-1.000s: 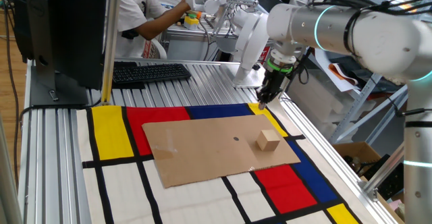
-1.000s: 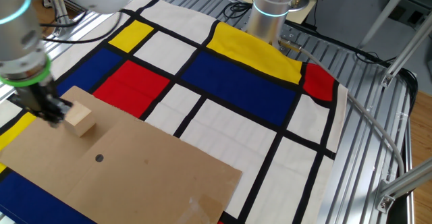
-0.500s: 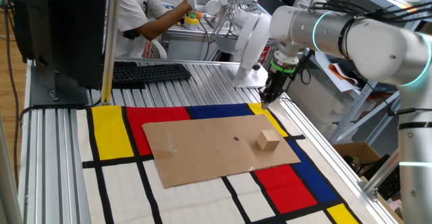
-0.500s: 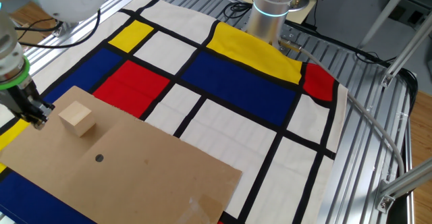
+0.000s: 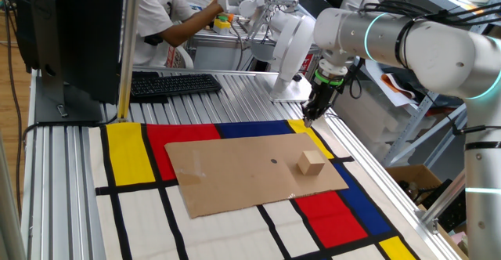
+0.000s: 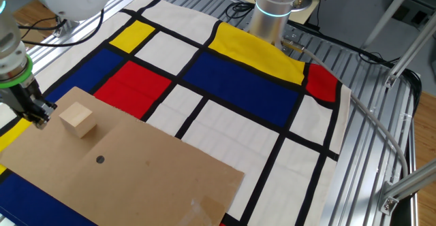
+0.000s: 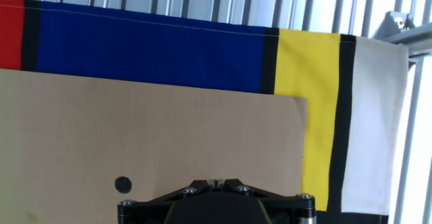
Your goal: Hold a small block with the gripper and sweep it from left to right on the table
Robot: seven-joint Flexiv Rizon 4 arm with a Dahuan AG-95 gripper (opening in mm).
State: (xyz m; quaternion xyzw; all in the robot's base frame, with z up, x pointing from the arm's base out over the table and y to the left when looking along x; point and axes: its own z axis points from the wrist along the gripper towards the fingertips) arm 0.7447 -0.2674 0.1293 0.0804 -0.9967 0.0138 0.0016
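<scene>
My hand (image 5: 308, 120), fingers pressed together and empty, has slid clear of the small block (image 5: 311, 163), which sits unheld nearby on the cardboard sheet (image 5: 235, 174); grasp pending.

A robotics laboratory: a white and silver robot arm (image 5: 407, 45) works over a ribbed aluminium table (image 5: 63, 182) covered by a mat (image 6: 231, 83) of red, yellow, blue and white rectangles. A black keyboard (image 5: 174, 83) and monitor (image 5: 74, 33) sit at the table's far end, while a person in a white shirt (image 5: 160, 13) handles equipment at a cluttered bench behind.
</scene>
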